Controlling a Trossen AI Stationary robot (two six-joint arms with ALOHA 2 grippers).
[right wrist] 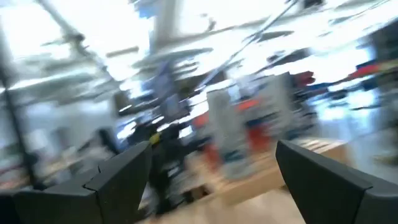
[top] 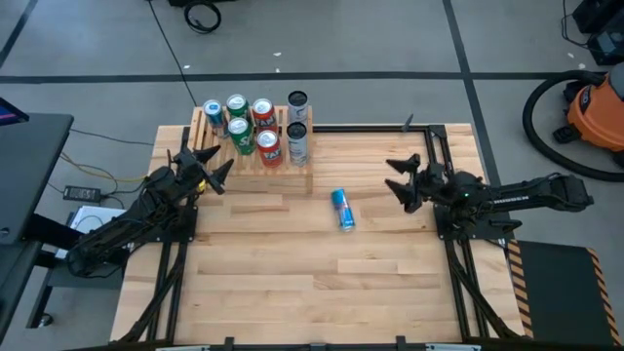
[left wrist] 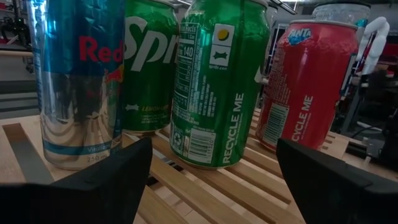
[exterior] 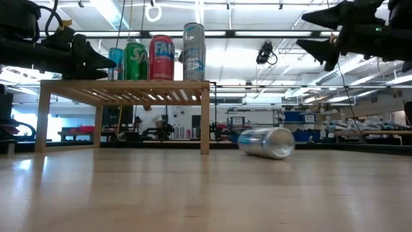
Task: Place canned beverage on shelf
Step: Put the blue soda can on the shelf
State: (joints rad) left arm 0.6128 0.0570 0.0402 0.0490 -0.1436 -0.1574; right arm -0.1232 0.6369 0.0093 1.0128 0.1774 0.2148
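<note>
A blue can (top: 342, 210) lies on its side on the table (top: 322, 283), between the arms and clear of both. The right gripper (top: 400, 179) hangs wide and empty beside it. The left gripper (top: 213, 168), also wide and empty, faces the shelf (top: 292, 174), where seven cans (top: 265, 136) stand upright.

Seven cans (exterior: 158, 58) stand on the shelf (exterior: 125, 90); a silver can (exterior: 267, 142) lies beside it.
</note>
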